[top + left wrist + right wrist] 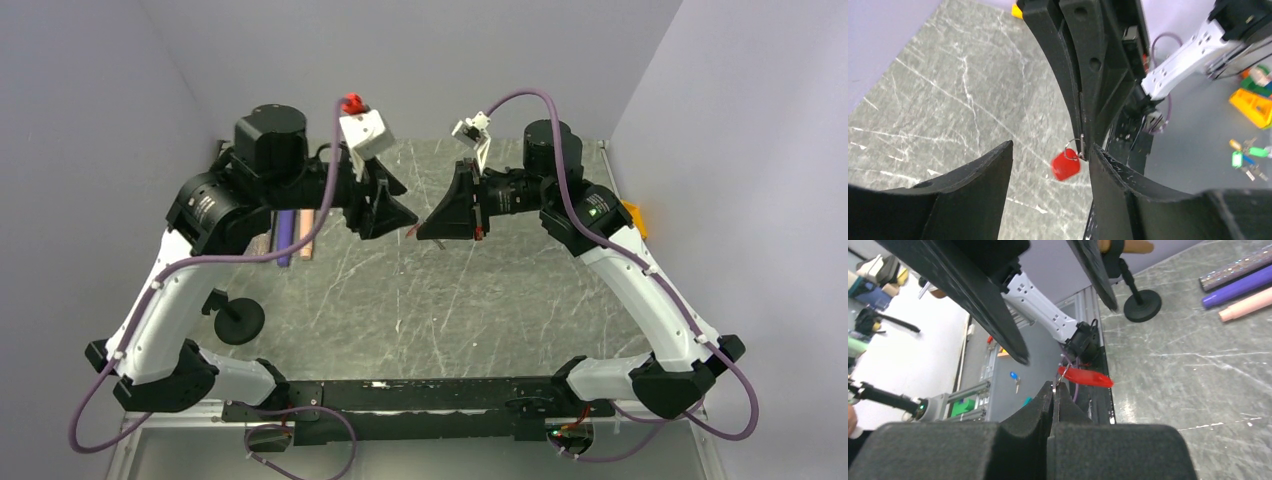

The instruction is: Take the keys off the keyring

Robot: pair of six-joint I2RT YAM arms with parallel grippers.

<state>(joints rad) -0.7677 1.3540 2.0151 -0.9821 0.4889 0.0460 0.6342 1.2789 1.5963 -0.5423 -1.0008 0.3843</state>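
Note:
Both arms are raised over the marble table, their grippers tip to tip. My right gripper is shut on the thin metal ring of the keyring, and its red tag sticks out past the fingertips. In the left wrist view the same keyring hangs from the right gripper's closed tips, between the spread fingers of my left gripper. That gripper is open and does not touch the tag. I cannot tell whether keys hang on the ring. In the top view the left gripper faces the right gripper.
Purple and pink rolls lie at the table's left, with a black round stand nearer me. A yellow-orange box sits at the right edge. Loose keys with coloured tags lie on the grey floor beyond the table, and a blue-headed key.

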